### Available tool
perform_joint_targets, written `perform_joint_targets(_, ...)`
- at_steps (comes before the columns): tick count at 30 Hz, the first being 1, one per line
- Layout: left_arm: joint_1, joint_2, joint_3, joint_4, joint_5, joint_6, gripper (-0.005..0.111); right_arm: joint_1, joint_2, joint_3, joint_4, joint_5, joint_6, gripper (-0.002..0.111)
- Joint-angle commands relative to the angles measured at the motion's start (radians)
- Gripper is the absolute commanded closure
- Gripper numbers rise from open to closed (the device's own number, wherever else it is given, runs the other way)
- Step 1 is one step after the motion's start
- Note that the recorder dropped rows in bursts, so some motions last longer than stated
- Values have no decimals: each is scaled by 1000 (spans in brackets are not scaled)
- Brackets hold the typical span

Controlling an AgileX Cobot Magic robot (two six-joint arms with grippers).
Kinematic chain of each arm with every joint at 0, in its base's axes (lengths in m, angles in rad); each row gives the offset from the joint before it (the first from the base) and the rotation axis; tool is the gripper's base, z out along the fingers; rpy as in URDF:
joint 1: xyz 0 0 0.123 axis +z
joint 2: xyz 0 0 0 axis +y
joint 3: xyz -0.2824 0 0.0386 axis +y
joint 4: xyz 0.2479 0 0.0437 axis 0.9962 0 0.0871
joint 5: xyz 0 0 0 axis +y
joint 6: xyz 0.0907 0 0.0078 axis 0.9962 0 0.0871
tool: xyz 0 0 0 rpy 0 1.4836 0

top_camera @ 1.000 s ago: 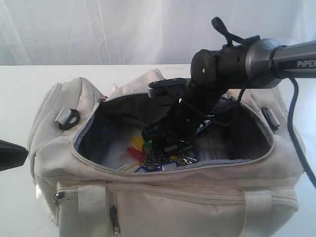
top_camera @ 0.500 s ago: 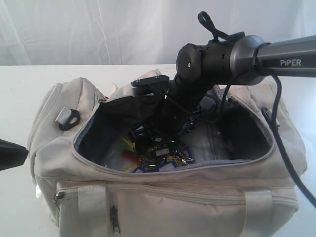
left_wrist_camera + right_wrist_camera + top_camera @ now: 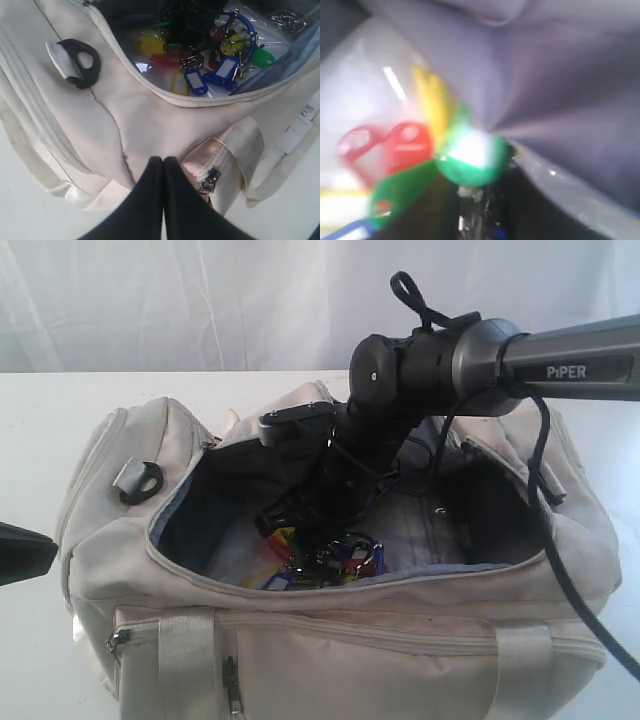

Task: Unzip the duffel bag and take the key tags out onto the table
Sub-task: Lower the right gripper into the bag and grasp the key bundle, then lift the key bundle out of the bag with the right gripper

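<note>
The cream duffel bag [image 3: 330, 640] lies unzipped on the white table [image 3: 40, 420], its top gaping over dark grey lining. The key tags [image 3: 325, 558] lie bunched on the bag's floor: blue, yellow, red and green tags on metal rings [image 3: 220, 70]. My right gripper [image 3: 290, 525] reaches down into the opening. In the blurred right wrist view its dark fingers pinch the ring cluster just under a green tag [image 3: 470, 160], jaws [image 3: 477, 192] closed on it. My left gripper [image 3: 163, 160] is shut and empty, outside the bag beside its left end [image 3: 150, 115].
A black plastic strap ring [image 3: 138, 482] sits on the bag's left shoulder. A side-pocket zipper pull [image 3: 210, 179] hangs close to the left fingertips. A white label [image 3: 300, 125] dangles from the bag. The right arm's cable [image 3: 560, 570] drapes over the bag's right end.
The right arm has shifted slightly left inside the bag, and its jaws went from wide open to closed around the key tags. The left gripper has stayed put.
</note>
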Motion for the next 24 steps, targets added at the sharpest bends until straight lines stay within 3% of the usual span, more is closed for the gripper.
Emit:
perform_joint_targets(1,-5,-9,4,-14,5,-6,107,1,-3,15,-64,63,-2,108)
perform_joint_targets(14,-5,-9,4,-14,5,-6,107,1,-267,15,-212,35,71,108)
perform_joint_targets(24,-5,-9,4,-14,5,-6,107,1,-351,15,-220,49,72,108)
